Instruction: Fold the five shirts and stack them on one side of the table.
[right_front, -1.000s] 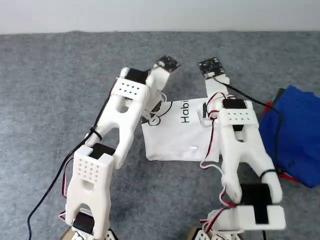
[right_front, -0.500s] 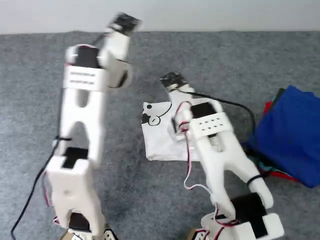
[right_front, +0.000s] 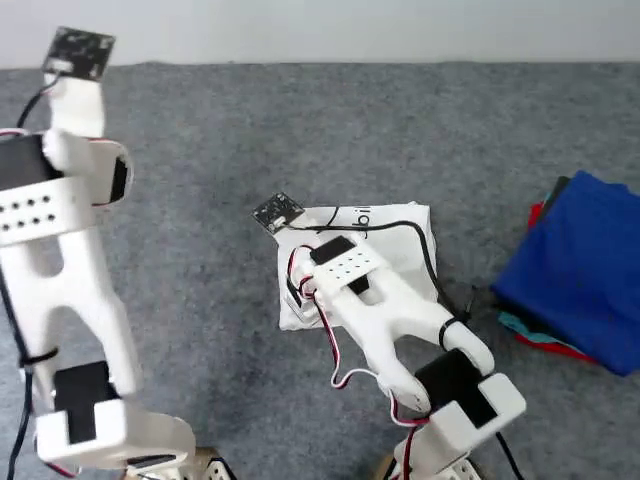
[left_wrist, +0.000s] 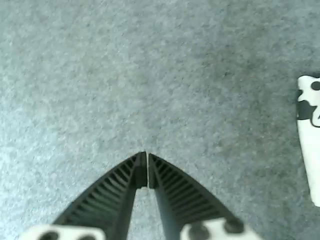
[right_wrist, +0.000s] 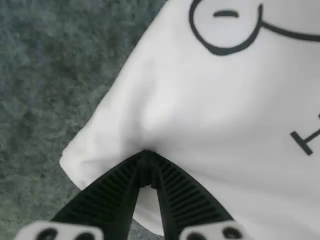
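On the grey carpet (right_front: 200, 150), right fingers (right_wrist: 137, 170) press on the folded white shirt (right_wrist: 200, 115), left fingers (left_wrist: 139, 170) closed empty; stacking it likely follows.

My rig, two units: left arm (right_front: 60, 250) and right arm (right_front: 380, 300), both white shells with dotted perforated plates and black servo blocks. The right arm carries red, white and black cables; the left, black cable. Left gripper (left_wrist: 146, 156), right gripper (right_wrist: 146, 152): black ribbed fingers on white bases with dark screw holes.
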